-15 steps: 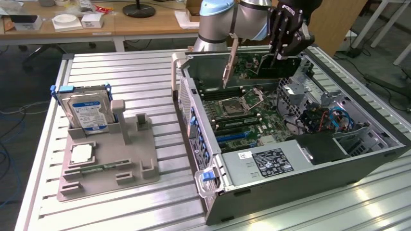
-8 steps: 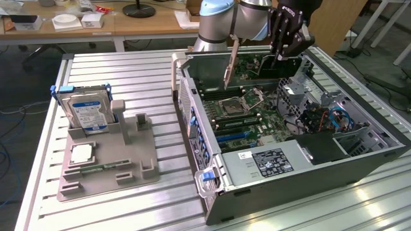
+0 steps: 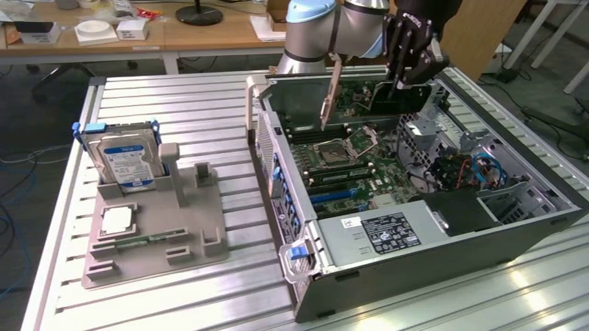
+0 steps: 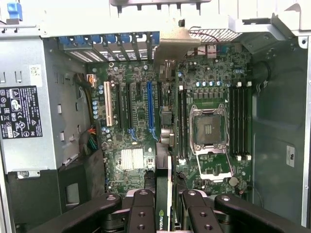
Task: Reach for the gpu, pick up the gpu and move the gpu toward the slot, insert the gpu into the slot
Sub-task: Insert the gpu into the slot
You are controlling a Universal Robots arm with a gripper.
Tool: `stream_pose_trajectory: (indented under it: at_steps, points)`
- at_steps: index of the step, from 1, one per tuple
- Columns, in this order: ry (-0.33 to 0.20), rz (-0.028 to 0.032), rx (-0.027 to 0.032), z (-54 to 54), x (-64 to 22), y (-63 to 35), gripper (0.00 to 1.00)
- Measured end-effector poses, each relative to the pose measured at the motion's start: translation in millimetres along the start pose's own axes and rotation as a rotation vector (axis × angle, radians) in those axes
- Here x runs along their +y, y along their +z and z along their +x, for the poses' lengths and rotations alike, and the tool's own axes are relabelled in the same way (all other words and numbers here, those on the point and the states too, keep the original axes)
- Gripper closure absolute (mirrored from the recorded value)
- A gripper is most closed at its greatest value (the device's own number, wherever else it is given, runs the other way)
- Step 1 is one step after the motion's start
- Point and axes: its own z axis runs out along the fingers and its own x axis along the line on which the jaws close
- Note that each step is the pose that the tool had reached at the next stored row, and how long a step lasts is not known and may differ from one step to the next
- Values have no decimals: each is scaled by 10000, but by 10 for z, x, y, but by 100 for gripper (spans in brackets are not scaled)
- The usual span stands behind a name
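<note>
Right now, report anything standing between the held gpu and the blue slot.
Nothing visible does. The claw grips the gpu over the open case, clear of the motherboard. The slot lies bare on the board, with no cable or card across it.

The gpu [image 3: 398, 102] is a matt dark card with a bare metal bracket. The slot [image 4: 149, 109] is smooth blue plastic. The table [image 3: 184, 103] is ribbed, shiny metal; the computer case [image 3: 442, 255] is dull grey metal.

gpu [image 3: 382, 103]: dark card, silver bracket, upright on edge, apparently held aloft | slot [image 4: 150, 109]: long blue strip, unoccupied, apart from gpu
</note>
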Motion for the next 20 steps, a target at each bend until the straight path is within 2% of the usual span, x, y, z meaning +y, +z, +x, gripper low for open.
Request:
stream_pose_trajectory:
  at_steps: [9, 20]
  points:
    - [-418, -7, -18, 0, 2, 29, 74]
    - [-437, -8, -19, 2, 5, 91, 74]
